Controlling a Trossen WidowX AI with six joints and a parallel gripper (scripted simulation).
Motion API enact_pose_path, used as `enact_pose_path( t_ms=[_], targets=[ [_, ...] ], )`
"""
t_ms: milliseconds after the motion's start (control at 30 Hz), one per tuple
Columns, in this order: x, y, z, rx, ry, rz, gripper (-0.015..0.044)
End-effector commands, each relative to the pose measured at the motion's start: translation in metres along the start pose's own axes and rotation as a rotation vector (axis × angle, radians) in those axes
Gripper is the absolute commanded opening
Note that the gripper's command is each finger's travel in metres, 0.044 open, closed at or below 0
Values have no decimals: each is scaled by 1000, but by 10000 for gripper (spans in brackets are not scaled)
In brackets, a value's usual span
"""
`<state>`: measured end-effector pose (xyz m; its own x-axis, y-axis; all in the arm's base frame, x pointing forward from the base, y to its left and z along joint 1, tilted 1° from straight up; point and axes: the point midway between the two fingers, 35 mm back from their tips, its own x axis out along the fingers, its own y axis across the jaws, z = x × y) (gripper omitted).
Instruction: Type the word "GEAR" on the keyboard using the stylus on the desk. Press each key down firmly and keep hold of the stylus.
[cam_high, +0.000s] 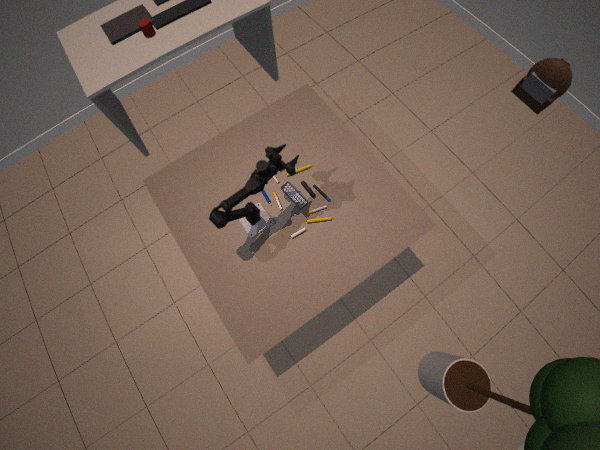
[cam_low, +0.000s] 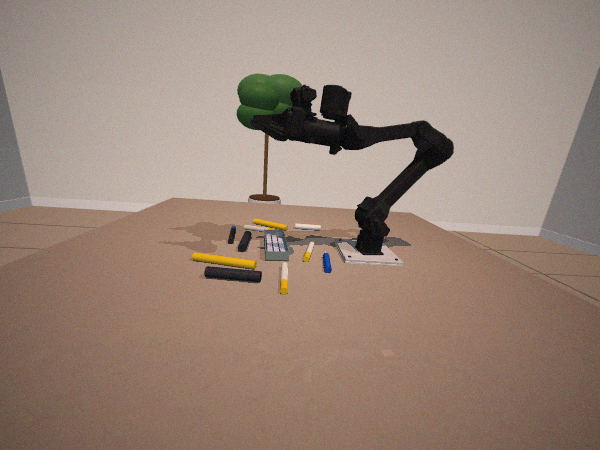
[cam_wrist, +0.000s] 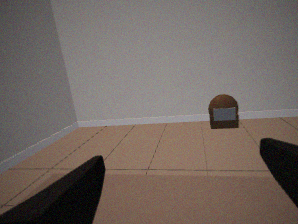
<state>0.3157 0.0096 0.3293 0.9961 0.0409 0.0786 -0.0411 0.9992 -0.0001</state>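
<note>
A small grey-green keyboard (cam_high: 295, 194) (cam_low: 276, 256) with pale keys lies on the desk (cam_high: 320, 115) (cam_low: 310, 380) in front of the arm's base. A short blue pen-like stick (cam_high: 266, 197) (cam_low: 327, 263) with a small light tip lies between the keyboard and the base. Which of the sticks is the stylus I cannot tell for sure. My gripper (cam_high: 291, 151) (cam_low: 254, 120) (cam_wrist: 180, 154) is wide open and empty, high above the desk and pointing roughly level. The wrist view shows neither the keyboard nor any stick.
Yellow sticks (cam_high: 319, 220) (cam_low: 224, 260), black sticks (cam_high: 308, 189) (cam_low: 233, 274), white-and-yellow sticks (cam_high: 277, 200) (cam_low: 284, 278) and a white stick (cam_high: 298, 233) (cam_low: 307, 227) lie around the keyboard. The arm's white base plate (cam_low: 372, 259) is near the blue stick. A chair (cam_wrist: 223, 111) stands beyond the desk.
</note>
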Motion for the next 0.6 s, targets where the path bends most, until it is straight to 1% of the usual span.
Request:
enact_pose_path(
  t_ms=[0, 67, 167, 267, 367, 500, 533, 567],
  targets=[
    [1, 0, -3, 0, 12, -1, 414],
    [10, -2, -23, 1, 112, -6, 361],
    [22, -5, -71, 4, 340, -18, 283],
    [25, -8, -119, 10, 573, -27, 204],
    [17, -9, -165, 25, 828, -34, 125],
    [-8, -9, -216, 44, 1168, -46, 20],
    [-16, -9, -227, 48, 1252, -50, 0],
    [-23, -9, -234, 52, 1324, -53, 0]
  ],
)
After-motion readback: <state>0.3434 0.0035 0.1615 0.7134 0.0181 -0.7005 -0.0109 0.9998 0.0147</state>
